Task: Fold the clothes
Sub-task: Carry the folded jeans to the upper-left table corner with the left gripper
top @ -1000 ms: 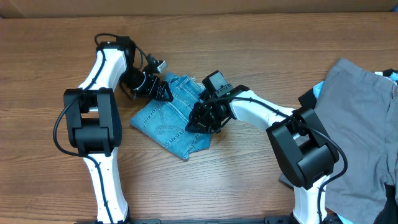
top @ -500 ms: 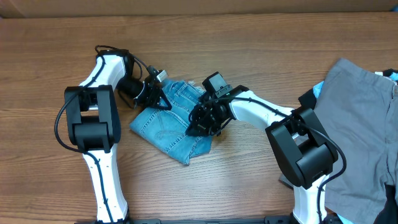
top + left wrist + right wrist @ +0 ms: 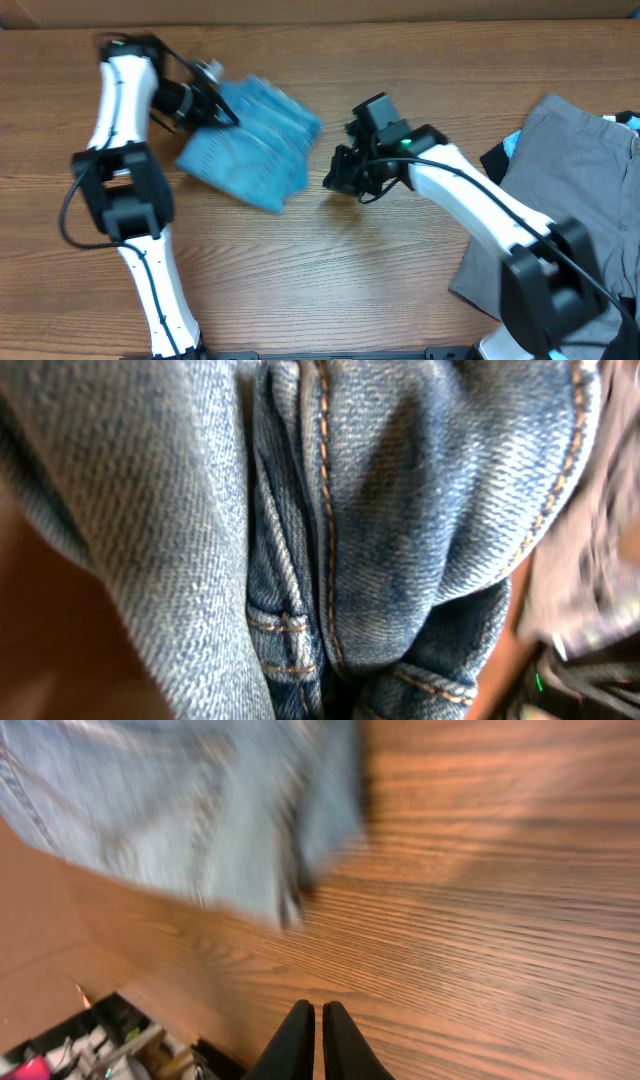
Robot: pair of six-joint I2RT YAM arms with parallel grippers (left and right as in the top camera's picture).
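Note:
The folded light-blue jeans (image 3: pixel 250 140) lie blurred at the left-centre of the table, and my left gripper (image 3: pixel 220 108) is shut on their upper left edge. In the left wrist view, denim with orange stitching (image 3: pixel 400 510) fills the picture and hides the fingers. My right gripper (image 3: pixel 336 183) is to the right of the jeans, apart from them, over bare wood. The right wrist view shows its black fingers (image 3: pixel 318 1010) pressed together with nothing between them. The jeans (image 3: pixel 180 810) are ahead at upper left.
Grey trousers (image 3: pixel 575 190) are spread at the right edge of the table, with black and pale-blue pieces (image 3: pixel 508 150) at their left side. A cardboard wall (image 3: pixel 320 8) runs along the back. The table's edge and some clutter (image 3: pixel 90 1045) show below left of the right gripper.
The left gripper closed on the jeans and pulled them left and towards the back. The right gripper let go of them, shut, and now sits clear on the right.

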